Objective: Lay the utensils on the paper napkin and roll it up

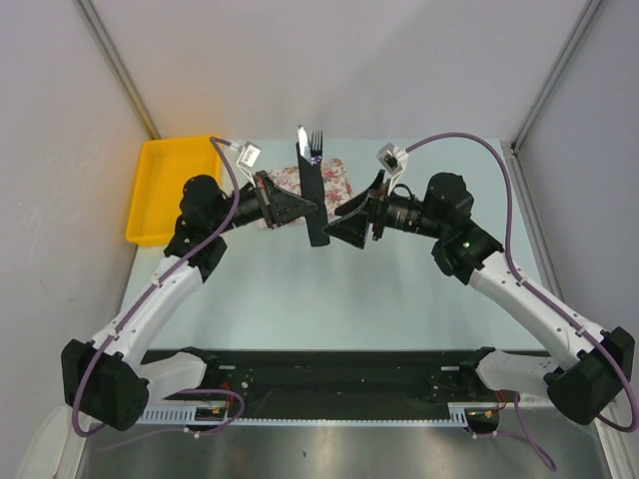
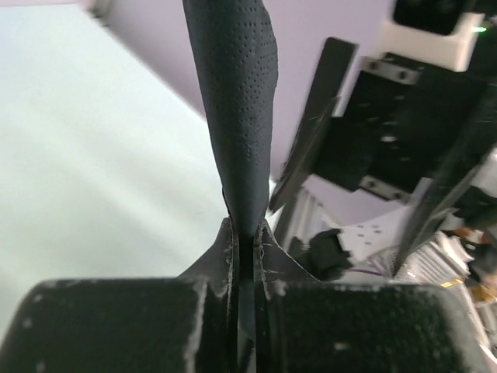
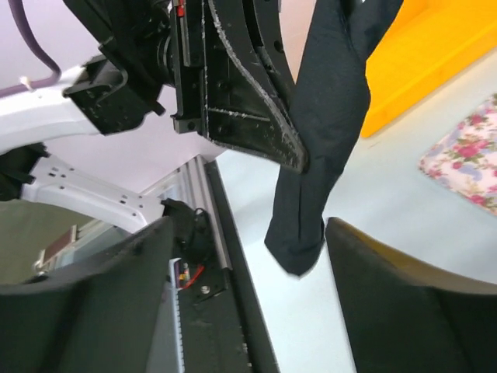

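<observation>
The paper napkin (image 1: 312, 180) is a slim black roll standing upright in the air over the middle of the table. Silvery utensils (image 1: 310, 138) stick out of its top, one with fork tines. My left gripper (image 1: 310, 210) is shut on the roll from the left. In the left wrist view the jaws (image 2: 245, 233) pinch the dimpled black napkin (image 2: 237, 101). My right gripper (image 1: 337, 222) stands open just right of the roll. In the right wrist view its fingers (image 3: 250, 225) are spread wide, with the napkin's lower end (image 3: 311, 202) hanging between and beyond them, untouched.
A pink-flowered tray (image 1: 341, 182) lies on the table behind the roll, also seen in the right wrist view (image 3: 466, 159). A yellow bin (image 1: 165, 190) sits at the back left. The black rail (image 1: 329, 384) with both arm bases runs along the near edge.
</observation>
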### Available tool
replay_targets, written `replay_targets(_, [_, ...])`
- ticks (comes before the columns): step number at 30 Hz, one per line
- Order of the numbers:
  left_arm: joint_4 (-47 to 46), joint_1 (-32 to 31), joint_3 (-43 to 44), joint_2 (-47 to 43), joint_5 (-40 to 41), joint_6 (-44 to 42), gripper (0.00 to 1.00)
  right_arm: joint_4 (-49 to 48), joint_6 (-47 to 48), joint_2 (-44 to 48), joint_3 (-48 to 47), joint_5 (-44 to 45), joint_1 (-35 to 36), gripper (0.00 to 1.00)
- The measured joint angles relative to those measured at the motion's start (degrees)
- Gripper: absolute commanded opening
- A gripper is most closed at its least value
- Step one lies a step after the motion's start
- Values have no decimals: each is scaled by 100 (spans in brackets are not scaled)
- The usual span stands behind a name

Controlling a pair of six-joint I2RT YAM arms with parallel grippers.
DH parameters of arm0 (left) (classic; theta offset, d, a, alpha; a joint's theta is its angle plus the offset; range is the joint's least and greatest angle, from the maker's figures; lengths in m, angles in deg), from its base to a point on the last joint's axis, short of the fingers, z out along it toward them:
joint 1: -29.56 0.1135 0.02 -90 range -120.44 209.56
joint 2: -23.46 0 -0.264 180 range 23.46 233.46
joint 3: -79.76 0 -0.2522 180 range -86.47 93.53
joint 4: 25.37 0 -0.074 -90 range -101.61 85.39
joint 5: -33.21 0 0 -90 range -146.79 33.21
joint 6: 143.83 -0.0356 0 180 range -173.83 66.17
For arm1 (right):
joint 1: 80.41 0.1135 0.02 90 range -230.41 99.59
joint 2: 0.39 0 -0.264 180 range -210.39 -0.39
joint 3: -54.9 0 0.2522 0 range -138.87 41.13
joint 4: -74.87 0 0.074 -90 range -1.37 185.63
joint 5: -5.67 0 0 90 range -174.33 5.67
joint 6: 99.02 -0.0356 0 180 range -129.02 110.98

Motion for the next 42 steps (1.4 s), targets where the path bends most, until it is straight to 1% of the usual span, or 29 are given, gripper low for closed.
replay_targets(1, [236,107,66,35,0,-173,0,4,-4,-9,-2,-2,-46,97])
replay_targets(2, [470,234,125,68,-7,-367,0,17,-7,-20,-4,-2,-94,100])
replay_targets(6, [1508,817,538,365,-92,-1187,0,170,26,-149,-74,-4,-295,100])
replay_targets(7, [1637,997,608,431,-90,-1311,0,223,28,-186,-90,-7,-352,100])
replay_targets(12, [2785,2114,1453,1239,-98,-2492,0,481,85,-337,-131,-31,-527,100])
replay_targets(17, [3440,3080,2282,2162,155,-3569,0,544,138,-444,-131,-109,-542,100])
replay_targets(20, [3593,3399,2516,2544,378,-3945,0,549,138,-516,-131,-142,-542,100])
replay_targets(22, [3744,3646,2837,2983,404,-4164,0,557,140,-568,-131,-166,-542,100])
replay_targets(26, [4100,4000,3560,3915,396,-4627,0,586,177,-684,-131,-216,-544,100])
replay_targets(28, [4319,4181,4013,4439,240,-4913,0,590,179,-739,-133,-256,-544,100])
replay_targets(32, [4680,4472,4693,5287,160,-5217,0,610,179,-831,-133,-328,-544,100])
replay_targets(36, [4964,4612,5121,5853,293,-5372,0,619,181,-911,-133,-372,-542,100])
replay_targets(42, [5206,4590,5591,6489,264,-5344,0,625,188,-1086,-133,-382,-542,100])
